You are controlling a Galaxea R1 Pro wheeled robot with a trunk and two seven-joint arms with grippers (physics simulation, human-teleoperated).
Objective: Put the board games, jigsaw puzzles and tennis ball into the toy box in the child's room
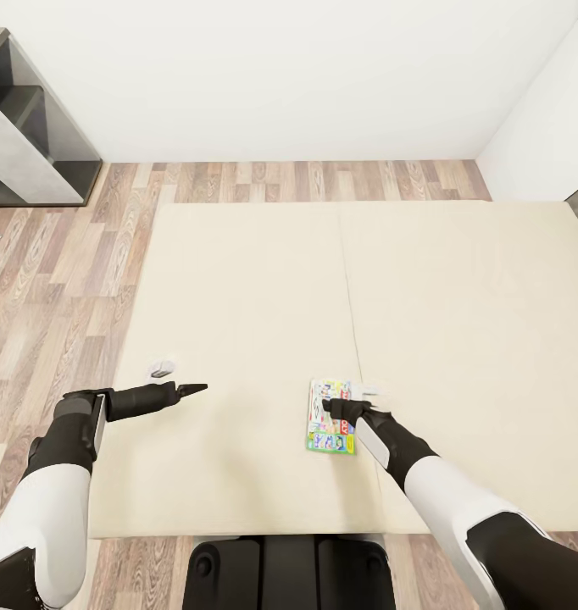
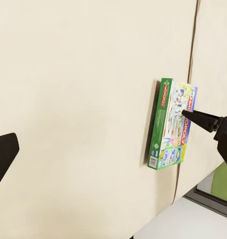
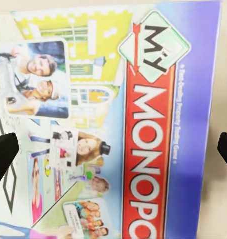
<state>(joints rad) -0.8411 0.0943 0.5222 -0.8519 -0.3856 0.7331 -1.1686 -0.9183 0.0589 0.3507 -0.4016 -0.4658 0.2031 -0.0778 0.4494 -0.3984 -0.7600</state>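
**Caller:** What do you have on the bed?

**Me:** One board game, the My Monopoly box point(image 1: 330, 417), lying flat on the beige mattress point(image 1: 255, 288), near its front edge and just left of the centre seam. From my head I count one box, two arms, one dark shelf unit point(image 1: 26, 127) in the far left corner, wood floor point(image 1: 60, 271) around the bed.

**Caller:** And your right pincer?

**Me:** My right gripper point(image 1: 350, 405) is directly over the box. The wrist camera gives what the head cannot: the red Monopoly banner point(image 3: 148, 164), the photos of people, and my two black fingertips point(image 3: 3, 157) spread wide, one over the lid, the other just past its purple edge, gripping nothing. Whether they touch the lid, I cannot tell.

**Caller:** Left side?

**Me:** My left gripper point(image 1: 191, 389) hangs over bare mattress, well apart from the box, pointing toward it. Spread or pressed together? Spread. Its camera looks across at the box's green edge point(image 2: 159, 124), with the right gripper's tip point(image 2: 195, 117) above the lid.

**Caller:** Anything else?

**Me:** A small grey-white thing point(image 1: 162, 369) near the mattress's left edge, too small to name.
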